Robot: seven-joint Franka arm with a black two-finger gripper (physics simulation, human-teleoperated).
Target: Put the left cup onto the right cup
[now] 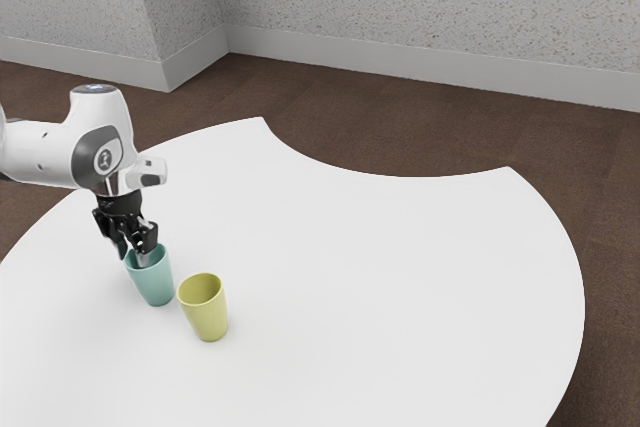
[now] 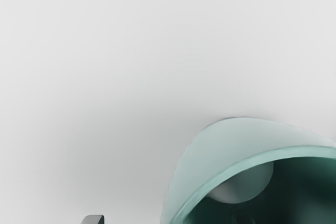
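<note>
Two cups stand upright on the white table (image 1: 400, 277) in the exterior view. The teal cup (image 1: 152, 282) is toward the view's left, and the yellow-green cup (image 1: 203, 309) is just beside it on the right; I read a sliver of gap between them. Gripper (image 1: 143, 247) is down at the teal cup's rim, on the arm-side wall, with the hand pointing roughly straight down. The teal cup sits on the table, not lifted. It's a plain tapered tumbler: no handle, wider at the mouth, thin wall, matte. My read is that the step in hand is the rim grasp.

Wrist view: the teal cup (image 2: 210, 161) is right under the hand, mouth toward the camera. Outer wall is pale, inside is dark with a lighter patch at the bottom. One fingertip (image 2: 94, 219) shows outside the wall with bare table (image 2: 131, 66) between it and the cup, so the jaws are released, not pinching yet.

To do it well:
- Close squarely, one pad inside and one outside, low enough below the lip that the cup won't pivot.
- A one-wall grip lets the cup swing, so lift slow and straight.
- The neighbour is close. Clear its rim before moving sideways or it could tip.
- Centre over the yellow-green mouth, then lower. The taper should let it nest.
</note>
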